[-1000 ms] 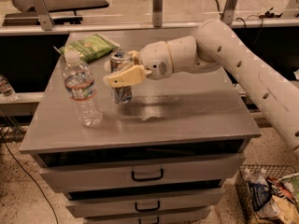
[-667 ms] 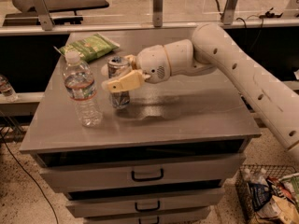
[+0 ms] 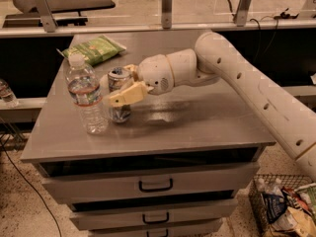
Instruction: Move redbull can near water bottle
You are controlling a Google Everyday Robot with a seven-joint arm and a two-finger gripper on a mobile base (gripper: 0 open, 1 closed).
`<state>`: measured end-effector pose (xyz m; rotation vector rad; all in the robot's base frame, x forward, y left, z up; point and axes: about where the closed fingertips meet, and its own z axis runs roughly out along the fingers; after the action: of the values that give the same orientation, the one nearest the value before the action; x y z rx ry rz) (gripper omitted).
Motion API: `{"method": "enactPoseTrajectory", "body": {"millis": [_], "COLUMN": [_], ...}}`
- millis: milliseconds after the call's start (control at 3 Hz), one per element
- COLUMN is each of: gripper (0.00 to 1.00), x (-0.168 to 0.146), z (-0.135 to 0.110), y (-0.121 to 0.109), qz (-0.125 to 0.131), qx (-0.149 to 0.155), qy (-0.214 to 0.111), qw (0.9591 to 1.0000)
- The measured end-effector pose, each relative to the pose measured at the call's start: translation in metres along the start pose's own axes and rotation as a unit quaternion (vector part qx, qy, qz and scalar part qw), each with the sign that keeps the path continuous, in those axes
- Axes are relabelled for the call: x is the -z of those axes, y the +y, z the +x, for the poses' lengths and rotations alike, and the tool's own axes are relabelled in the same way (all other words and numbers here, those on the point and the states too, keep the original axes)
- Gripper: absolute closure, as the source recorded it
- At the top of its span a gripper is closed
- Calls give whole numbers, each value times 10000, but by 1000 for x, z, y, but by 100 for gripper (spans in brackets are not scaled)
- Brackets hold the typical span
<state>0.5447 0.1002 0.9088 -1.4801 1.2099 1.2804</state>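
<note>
We are seeing the redbull can (image 3: 119,112) standing upright between the fingers of our hand (image 3: 120,86), which is opening around its middle, one cream finger crossing its front. The can is sitting just beside the water bottle (image 3: 88,95), on the bottle's right, toward the left of the grey surface (image 3: 197,117). Its shiny silver top is showing above the finger, its silver-blue body below.

No readable text (labels included)
</note>
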Motion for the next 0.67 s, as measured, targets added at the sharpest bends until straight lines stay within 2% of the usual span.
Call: {"method": "enactPoseTrajectory", "body": {"millis": [333,667], "gripper": [5,0], "x": [-2,-2], "z": [2,3], "y": [2,3], "qz": [-33,-30], "qx": [15,-5], "qy": [-14,-20], "qw": [10000,10000]}}
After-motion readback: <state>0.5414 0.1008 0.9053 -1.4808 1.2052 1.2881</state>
